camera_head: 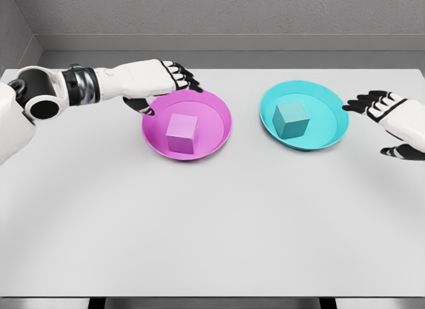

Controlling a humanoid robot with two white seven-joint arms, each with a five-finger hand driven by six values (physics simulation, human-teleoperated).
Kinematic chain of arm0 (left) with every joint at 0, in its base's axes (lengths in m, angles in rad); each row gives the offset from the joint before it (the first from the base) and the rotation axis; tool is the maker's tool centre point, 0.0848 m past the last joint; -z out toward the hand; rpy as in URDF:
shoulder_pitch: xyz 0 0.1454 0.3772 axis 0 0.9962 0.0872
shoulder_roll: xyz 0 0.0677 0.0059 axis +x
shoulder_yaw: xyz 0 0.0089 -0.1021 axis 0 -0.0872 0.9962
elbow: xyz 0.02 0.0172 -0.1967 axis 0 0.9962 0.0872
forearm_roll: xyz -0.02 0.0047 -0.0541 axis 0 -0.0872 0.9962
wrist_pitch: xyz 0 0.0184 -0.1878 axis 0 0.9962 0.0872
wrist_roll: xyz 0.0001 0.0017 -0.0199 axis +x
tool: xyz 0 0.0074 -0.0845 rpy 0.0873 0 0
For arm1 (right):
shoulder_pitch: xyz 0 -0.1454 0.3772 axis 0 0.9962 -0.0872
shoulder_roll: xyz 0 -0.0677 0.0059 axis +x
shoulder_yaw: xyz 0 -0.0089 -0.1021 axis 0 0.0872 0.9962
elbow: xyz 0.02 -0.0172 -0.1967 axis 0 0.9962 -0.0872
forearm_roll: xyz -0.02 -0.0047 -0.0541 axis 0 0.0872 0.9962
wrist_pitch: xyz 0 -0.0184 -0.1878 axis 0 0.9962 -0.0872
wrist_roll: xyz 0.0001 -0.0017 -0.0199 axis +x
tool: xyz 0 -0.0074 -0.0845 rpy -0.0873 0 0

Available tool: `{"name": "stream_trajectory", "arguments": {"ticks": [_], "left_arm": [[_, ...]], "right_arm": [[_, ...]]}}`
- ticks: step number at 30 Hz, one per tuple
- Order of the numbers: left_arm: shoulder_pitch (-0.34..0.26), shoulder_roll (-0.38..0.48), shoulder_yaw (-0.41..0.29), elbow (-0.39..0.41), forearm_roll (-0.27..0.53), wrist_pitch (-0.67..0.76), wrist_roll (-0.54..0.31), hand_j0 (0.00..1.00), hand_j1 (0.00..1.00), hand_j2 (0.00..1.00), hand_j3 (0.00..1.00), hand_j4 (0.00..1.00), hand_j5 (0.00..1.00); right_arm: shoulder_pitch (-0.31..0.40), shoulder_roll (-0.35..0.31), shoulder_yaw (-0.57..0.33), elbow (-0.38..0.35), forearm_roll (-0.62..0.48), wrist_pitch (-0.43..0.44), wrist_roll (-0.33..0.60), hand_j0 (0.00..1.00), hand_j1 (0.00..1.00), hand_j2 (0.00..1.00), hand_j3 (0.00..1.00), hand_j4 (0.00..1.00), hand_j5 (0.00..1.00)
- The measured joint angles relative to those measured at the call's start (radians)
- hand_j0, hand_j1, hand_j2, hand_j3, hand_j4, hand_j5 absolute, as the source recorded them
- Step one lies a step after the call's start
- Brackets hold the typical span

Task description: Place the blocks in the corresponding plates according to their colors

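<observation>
A bare simulated test room: plain white table [212,242] against grey walls [232,10].

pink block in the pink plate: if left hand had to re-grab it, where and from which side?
Come from above and pinch two opposite vertical faces of the pink block. It sits flat inside the pink plate, whose raised rim likely blocks a low side approach, while the block's upper part stands clear. The left hand, fingers open, hovers at the plate's far-left rim, so it is nearest.
</observation>
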State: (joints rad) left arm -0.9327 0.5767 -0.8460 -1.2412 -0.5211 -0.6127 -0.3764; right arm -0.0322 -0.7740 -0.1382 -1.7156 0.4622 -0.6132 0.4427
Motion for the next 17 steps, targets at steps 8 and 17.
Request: {"name": "stream_trajectory", "arguments": {"ticks": [8,17], "left_arm": [[0.014,0.124,0.038,0.006,0.072,0.000,0.001,1.00,1.00,1.00,1.00,1.00,1.00],[0.012,0.268,0.075,0.093,0.085,0.000,0.001,1.00,1.00,1.00,1.00,1.00,1.00]], "right_arm": [[0.006,0.013,-0.004,-0.025,-0.013,0.000,0.001,0.99,0.99,0.99,0.99,0.99,0.99],[0.017,0.013,-0.006,-0.028,-0.014,0.000,0.002,1.00,1.00,1.00,1.00,1.00,1.00]]}}
